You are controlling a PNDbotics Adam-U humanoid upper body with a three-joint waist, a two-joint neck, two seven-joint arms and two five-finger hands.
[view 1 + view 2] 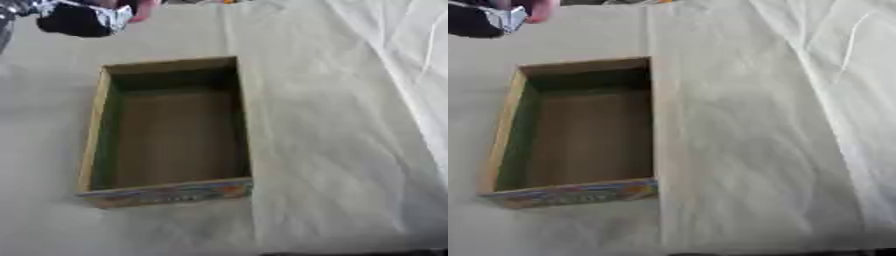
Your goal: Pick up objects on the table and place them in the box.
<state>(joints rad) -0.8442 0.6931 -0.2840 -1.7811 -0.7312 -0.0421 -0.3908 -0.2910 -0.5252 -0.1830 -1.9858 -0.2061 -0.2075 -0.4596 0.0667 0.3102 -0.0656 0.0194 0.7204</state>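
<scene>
Open cardboard box (171, 192) set on the cloth-covered tabletop (350, 150), nothing seen inside, my black-and-silver left gripper with a pink object (140, 7) at the far left corner — its finger tips not shown.

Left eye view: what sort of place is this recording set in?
Probably a staged tabletop for pick-and-place trials, not a lived-in room: a table draped in a wrinkled off-white cloth, one empty open-topped cardboard box, and a dark, shiny robot gripper with a pink object at the far edge.

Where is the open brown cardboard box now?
The open brown cardboard box lies left of centre in both eye views on the white cloth, with a dark, silvery gripper beyond its far left corner.
</scene>
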